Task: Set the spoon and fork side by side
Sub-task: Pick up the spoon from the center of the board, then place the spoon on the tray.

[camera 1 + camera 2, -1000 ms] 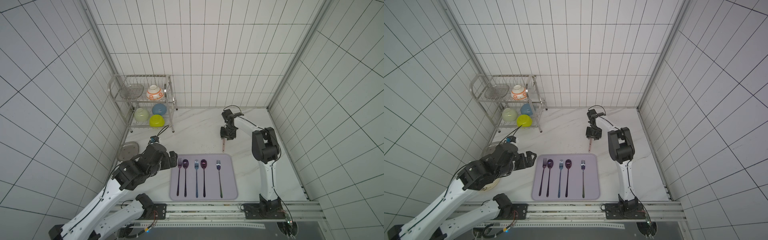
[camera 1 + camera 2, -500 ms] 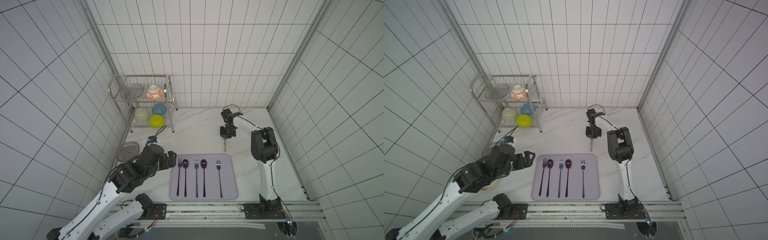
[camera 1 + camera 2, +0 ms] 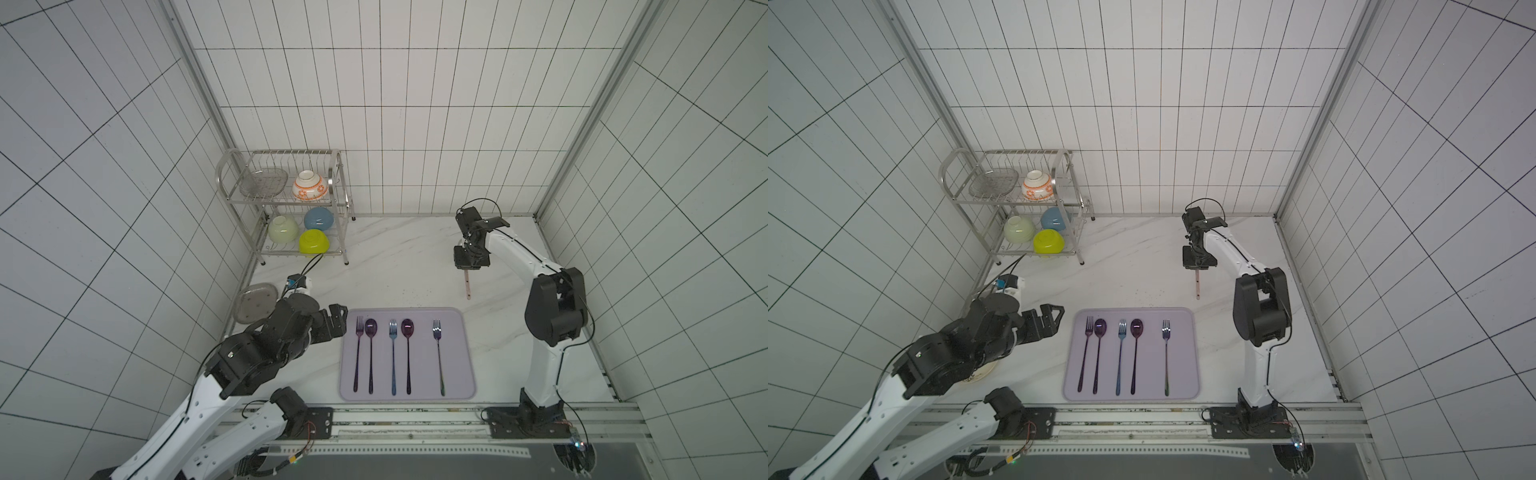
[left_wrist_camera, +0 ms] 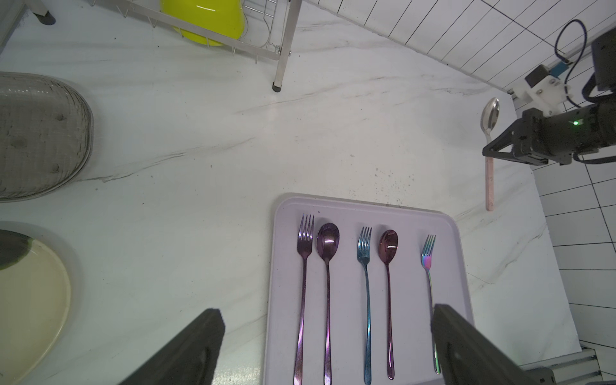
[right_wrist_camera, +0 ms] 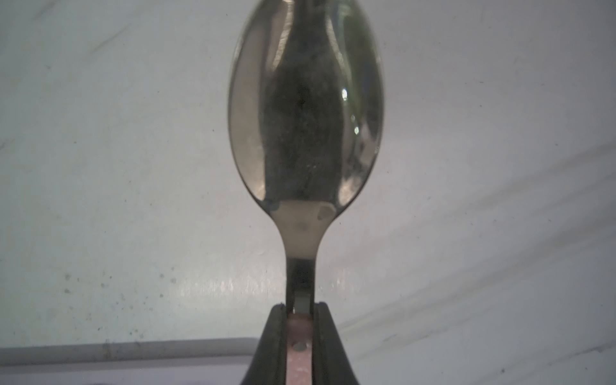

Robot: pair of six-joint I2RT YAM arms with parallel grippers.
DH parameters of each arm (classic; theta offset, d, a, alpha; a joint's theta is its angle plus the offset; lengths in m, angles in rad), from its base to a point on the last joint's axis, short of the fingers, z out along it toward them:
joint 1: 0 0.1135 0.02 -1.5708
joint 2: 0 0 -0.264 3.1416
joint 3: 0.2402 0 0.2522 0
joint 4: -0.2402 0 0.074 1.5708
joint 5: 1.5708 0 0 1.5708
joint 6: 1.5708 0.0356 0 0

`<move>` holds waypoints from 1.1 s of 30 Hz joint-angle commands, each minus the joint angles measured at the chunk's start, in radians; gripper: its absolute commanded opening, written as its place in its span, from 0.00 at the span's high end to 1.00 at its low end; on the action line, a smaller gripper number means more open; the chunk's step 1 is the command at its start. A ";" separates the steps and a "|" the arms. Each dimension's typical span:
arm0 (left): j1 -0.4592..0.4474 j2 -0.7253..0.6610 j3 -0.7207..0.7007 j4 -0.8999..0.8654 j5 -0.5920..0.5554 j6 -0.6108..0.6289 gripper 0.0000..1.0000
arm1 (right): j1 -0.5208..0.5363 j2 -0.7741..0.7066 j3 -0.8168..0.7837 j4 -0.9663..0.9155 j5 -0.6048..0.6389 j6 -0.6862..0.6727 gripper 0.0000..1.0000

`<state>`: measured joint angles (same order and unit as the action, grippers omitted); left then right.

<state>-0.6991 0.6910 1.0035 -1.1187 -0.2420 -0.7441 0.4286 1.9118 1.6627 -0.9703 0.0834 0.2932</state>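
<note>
- The silver-bowled spoon with the pale pink handle [image 5: 305, 110] is over the white marble counter [image 3: 395, 266]. It's about 1 o'clock off the lavender plastic tray [image 3: 459, 345], with the bowl pointing to 12.
- The right gripper [image 5: 301, 310] is pinched nearly closed on it, right where the pink handle meets the metal neck. It's lifted off the counter now.
- The left gripper [image 4: 326, 311] gapes wide with nothing in it, at the tray's 9 o'clock.
- My guess on handling: light, rigid and slick. It's bowl-heavy, so gripping near the neck should stop it pivoting.
- The likely spot for it is at 3 o'clock of the lone iridescent metal fork [image 3: 438, 353].
</note>
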 commanded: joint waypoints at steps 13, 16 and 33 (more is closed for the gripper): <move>0.001 -0.102 -0.008 -0.051 0.028 0.049 0.02 | 0.441 -0.478 -0.621 0.016 0.041 0.516 0.97; 0.001 -0.118 -0.012 -0.063 0.038 0.046 0.02 | 0.516 -0.481 -0.695 0.073 0.058 0.584 0.97; 0.001 -0.122 -0.001 -0.085 0.060 0.035 0.02 | 0.594 -0.361 -0.750 0.159 0.155 0.607 0.99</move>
<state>-0.6991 0.5724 0.9981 -1.1942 -0.1856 -0.7139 1.0168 1.5249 0.9005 -0.8143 0.1970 0.9100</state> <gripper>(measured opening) 0.984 0.127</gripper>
